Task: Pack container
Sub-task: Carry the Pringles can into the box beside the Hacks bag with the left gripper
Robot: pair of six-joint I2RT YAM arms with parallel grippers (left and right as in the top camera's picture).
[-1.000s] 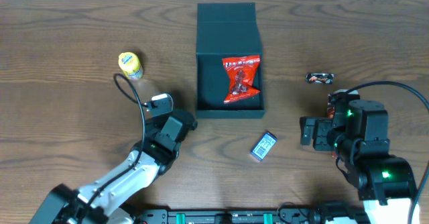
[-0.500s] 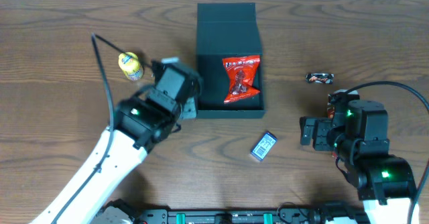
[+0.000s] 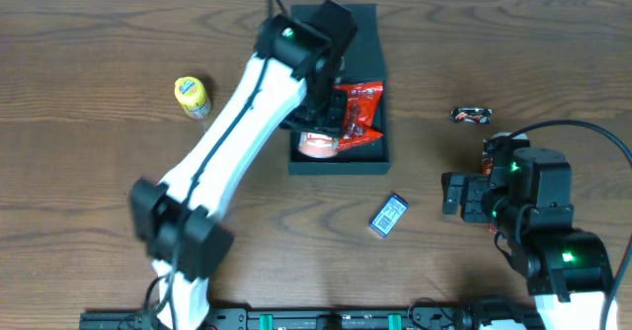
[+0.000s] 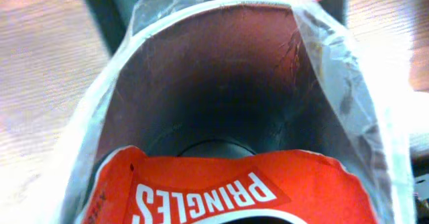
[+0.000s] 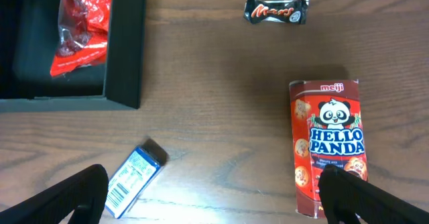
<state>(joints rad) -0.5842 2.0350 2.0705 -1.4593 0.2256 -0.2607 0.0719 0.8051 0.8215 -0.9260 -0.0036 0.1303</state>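
Pringles can [image 3: 316,145] now over matte-black container [image 3: 346,164]

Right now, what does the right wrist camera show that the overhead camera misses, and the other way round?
Only the right wrist view shows the Hello Panda box; from above the right arm mostly hides it. Only the overhead shows the small yellow bottle and the left arm holding a small Pringles can over the container. Both show the container, the red snack bag inside it, the Mars bar and the blue-and-white packet.

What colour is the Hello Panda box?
The Hello Panda box is red, panda-printed; clearest in right wrist view.
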